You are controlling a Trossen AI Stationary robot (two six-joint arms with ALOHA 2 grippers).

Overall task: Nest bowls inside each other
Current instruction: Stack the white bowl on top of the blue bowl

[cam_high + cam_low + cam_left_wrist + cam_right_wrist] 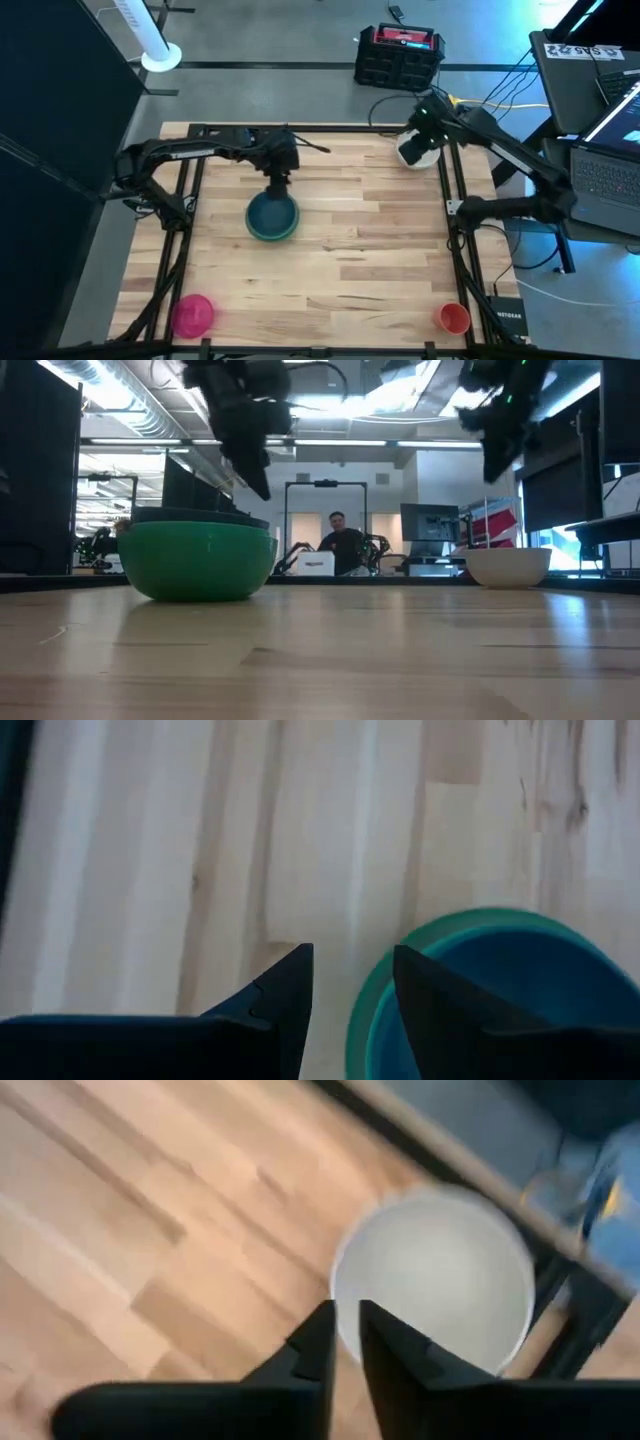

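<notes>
A dark blue bowl (271, 212) sits nested in a teal-green bowl (290, 229) left of the table's middle; the teal-green bowl rests on its base. My left gripper (350, 970) hangs open just above their far rim, with nothing between its fingers. A white bowl (414, 155) stands at the far right corner. My right gripper (346, 1320) hovers well above that bowl's rim, its fingers a narrow gap apart and empty. A pink bowl (192, 314) stands at the near left corner and a small red bowl (454, 318) at the near right.
Black frame rails (448, 200) run along the table's left, right and far sides. A wide stretch of bare wood (370, 240) lies between the bowls. Beyond the far edge, a person (338, 538) sits in the room.
</notes>
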